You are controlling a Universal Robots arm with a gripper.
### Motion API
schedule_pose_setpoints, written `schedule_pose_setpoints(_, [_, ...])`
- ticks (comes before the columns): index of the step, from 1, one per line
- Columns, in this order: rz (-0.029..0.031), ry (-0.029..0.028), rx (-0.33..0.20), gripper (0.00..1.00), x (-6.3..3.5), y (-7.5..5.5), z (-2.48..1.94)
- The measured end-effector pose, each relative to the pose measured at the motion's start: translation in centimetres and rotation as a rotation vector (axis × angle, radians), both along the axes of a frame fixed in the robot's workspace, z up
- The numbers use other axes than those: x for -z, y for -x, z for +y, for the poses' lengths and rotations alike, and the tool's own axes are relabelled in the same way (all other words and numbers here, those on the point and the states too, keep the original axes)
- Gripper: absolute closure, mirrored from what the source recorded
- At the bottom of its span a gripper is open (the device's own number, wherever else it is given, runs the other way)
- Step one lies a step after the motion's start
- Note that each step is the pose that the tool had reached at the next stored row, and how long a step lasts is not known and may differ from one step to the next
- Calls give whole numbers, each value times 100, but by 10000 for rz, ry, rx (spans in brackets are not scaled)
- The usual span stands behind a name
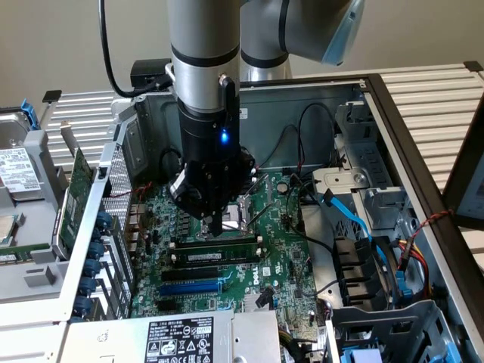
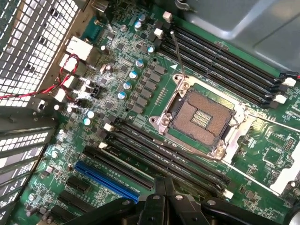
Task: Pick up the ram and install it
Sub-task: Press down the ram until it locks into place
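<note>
The ram (image 1: pixel 218 250) is a long thin green stick with dark chips and a white label. It stands on edge in one of the black slots on the motherboard (image 1: pixel 276 249), just in front of the processor socket (image 1: pixel 240 210). My gripper (image 1: pixel 215 227) hangs straight down over the middle of the stick with its fingers shut together, their tips at or just above its top edge. In the wrist view the shut fingertips (image 2: pixel 164 185) point at the row of black slots (image 2: pixel 154 154) beside the processor socket (image 2: pixel 199 117). Nothing shows between the fingers.
A blue slot (image 1: pixel 189 287) lies in front of the black ones. A larger green card (image 1: pixel 78 178) and a hard drive (image 1: pixel 19 170) sit outside the case on the exterior view's left. Blue and black cables (image 1: pixel 355 219) and drive bays crowd its right. The power supply (image 1: pixel 178 340) is in front.
</note>
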State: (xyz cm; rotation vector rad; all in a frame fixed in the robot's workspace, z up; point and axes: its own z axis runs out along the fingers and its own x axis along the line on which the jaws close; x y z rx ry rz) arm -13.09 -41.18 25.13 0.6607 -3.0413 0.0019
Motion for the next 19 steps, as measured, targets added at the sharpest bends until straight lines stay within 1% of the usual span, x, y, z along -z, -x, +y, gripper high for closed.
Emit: schedule_pose_setpoints(19, [0,0,2834,90,9,0,0])
